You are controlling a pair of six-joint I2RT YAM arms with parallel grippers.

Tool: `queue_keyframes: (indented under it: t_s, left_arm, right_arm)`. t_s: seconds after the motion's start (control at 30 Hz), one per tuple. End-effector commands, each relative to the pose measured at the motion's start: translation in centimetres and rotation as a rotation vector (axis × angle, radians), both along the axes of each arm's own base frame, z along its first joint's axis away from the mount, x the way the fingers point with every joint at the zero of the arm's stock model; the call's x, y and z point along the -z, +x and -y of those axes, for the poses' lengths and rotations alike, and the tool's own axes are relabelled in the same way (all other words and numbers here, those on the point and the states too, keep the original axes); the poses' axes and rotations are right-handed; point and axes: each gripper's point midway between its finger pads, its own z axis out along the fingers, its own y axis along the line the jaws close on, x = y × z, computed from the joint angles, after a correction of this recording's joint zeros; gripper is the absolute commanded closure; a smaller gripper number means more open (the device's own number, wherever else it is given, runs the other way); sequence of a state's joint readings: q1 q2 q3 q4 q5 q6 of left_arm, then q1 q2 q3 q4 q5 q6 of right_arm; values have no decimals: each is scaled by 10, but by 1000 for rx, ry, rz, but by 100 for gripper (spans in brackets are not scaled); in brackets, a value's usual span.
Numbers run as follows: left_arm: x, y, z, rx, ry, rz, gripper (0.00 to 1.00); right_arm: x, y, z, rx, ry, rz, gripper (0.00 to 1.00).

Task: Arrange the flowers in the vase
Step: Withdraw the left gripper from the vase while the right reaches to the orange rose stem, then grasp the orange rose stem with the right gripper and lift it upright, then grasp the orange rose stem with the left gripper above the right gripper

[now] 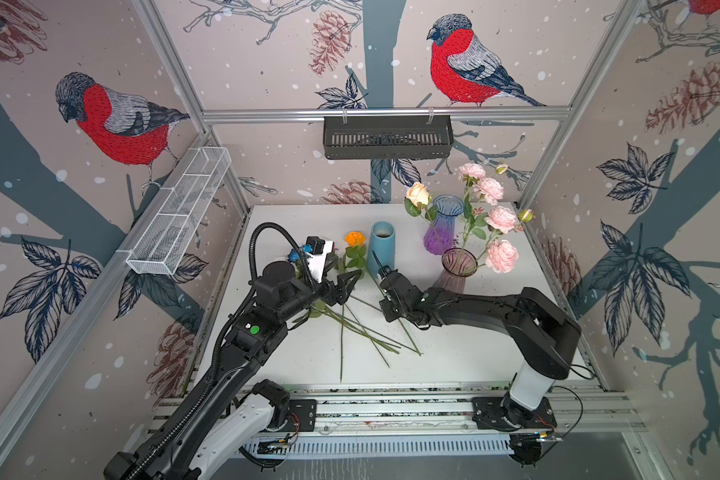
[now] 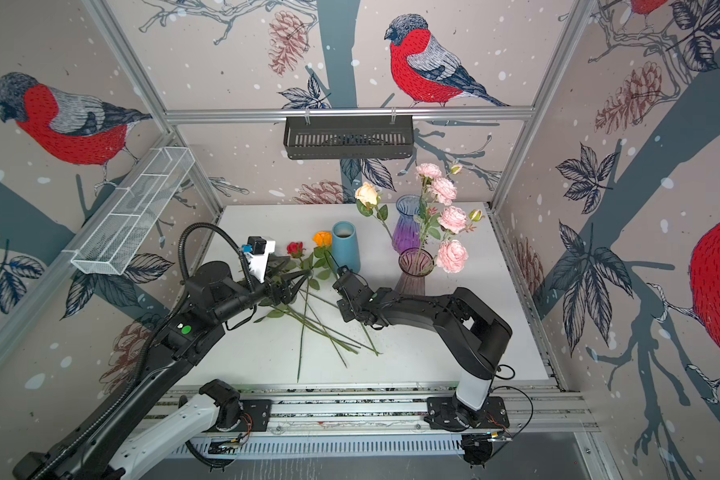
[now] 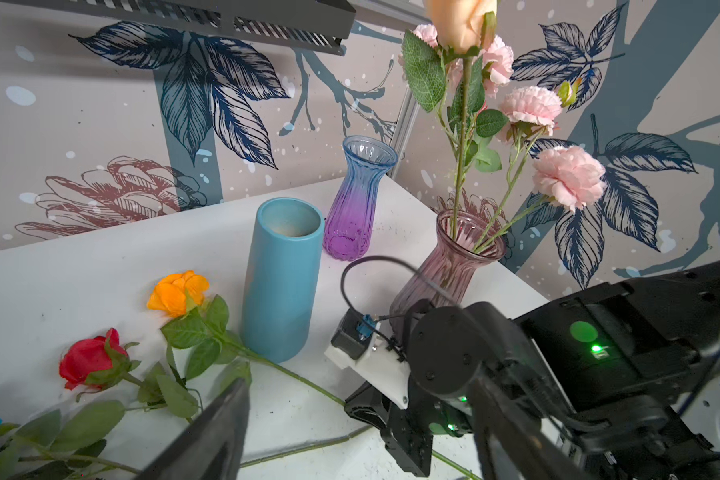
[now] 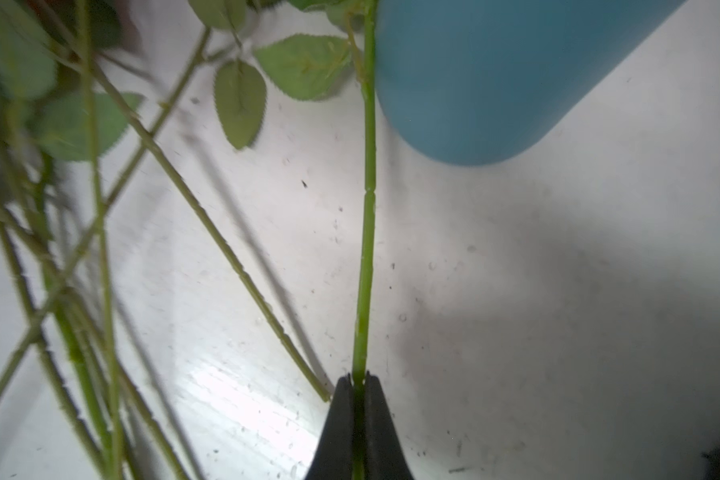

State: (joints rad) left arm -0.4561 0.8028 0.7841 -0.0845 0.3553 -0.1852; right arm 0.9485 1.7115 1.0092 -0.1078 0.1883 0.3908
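Three vases stand at the back of the table [image 1: 474,353]: a blue vase [image 1: 382,249], a purple vase [image 1: 443,228] and a pink vase [image 1: 458,266], the last holding a cream rose [image 1: 417,193] and a pink spray [image 1: 501,255]. I find the right gripper [image 4: 359,380] clenched on the stem [image 4: 366,249] of the orange rose [image 1: 355,239], at about mid-length as far as I can tell. The rose lies flat, its stem passing just beside the foot of the blue vase. The left gripper [image 1: 350,284] hangs with jaws parted over the leaves near the red rose [image 2: 295,248] and grasps nothing. Loose stems [image 1: 362,328] cross on the table close by. My assessment is that the grip looks centred and sound. I recommend lifting straight up until the head and leaves clear the blue vase and the loose stems. I would then turn the cut end downward, carry it over the pink vase, which I take as the destination, and lower it between the stems there. The risks are a leaf snagging the blue vase, a neighbouring stem being dragged along, and the glass vase tipping if the stem pushes on its rim.
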Motion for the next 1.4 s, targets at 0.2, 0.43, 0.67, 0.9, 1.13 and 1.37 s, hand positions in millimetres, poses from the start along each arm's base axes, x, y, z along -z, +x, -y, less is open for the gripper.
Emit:
queue_keyframes:
  t_s: [0.2, 0.43, 0.67, 0.9, 1.13, 1.37]
  left_arm:
    - [-15, -2, 8, 119, -116, 11, 31]
    - [-19, -8, 11, 168, -139, 27, 38]
    - [-22, -14, 16, 219, -158, 31, 38]
    - [-24, -21, 22, 282, -181, 30, 38]
    - [-37, -41, 29, 402, -233, 70, 43]
    - [-39, -46, 31, 434, -235, 82, 89]
  right_arm:
    - [-100, -32, -22, -96, 128, 203, 97]
    - [-166, -63, -19, -137, 285, 320, 98]
    - [-213, -95, -9, -233, 456, 405, 98]
    - [-234, -129, -17, -387, 566, 436, 99]
    - [-227, -138, -30, -428, 529, 436, 99]
    - [-225, -133, -30, -394, 495, 447, 99]
